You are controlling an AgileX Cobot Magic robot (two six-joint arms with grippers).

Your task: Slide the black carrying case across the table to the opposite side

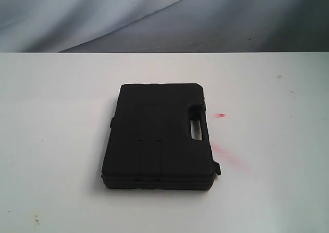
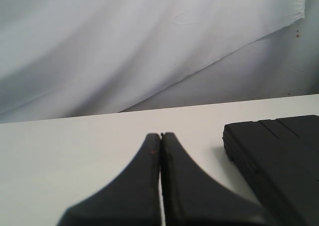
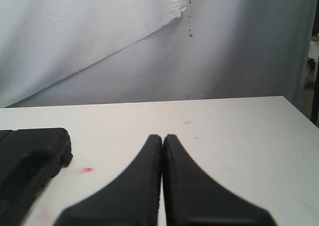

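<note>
1. The left gripper [image 2: 160, 134] is clenched, its two dark fingers pressed flat against each other along their whole length. It hovers well above the table [image 1: 51, 140], and in the left wrist view a corner of the black carrying case [image 2: 279, 156] lies near it but apart from it.
2. The table is a wide, plain white top. A few small dark specks [image 1: 36, 220] sit toward 7 o'clock from the case in the exterior view.
3. A pale, creased cloth backdrop [image 1: 103, 17] hangs beyond the table's far edge, at 12 o'clock from the case.
4. The case [image 1: 154, 135] lies flat and closed about the middle of the table, with bare white on every side of it.
5. Its handle slot [image 1: 196, 130] is on the 3 o'clock edge, and a small tab [image 1: 218, 167] sticks out near the 4 o'clock corner.
6. Pink-red smears mark the white top just beside the case: a small bright dash [image 1: 221, 114] at about 2 o'clock and a fainter, broader blush [image 1: 229, 153] at about 4 o'clock.
7. The right gripper [image 3: 162, 135] is likewise clenched, finger against finger. It is also well above the table, and its wrist view shows the case's handle end [image 3: 25, 161] and the red dash [image 3: 85, 170] near it, neither touching it.
</note>
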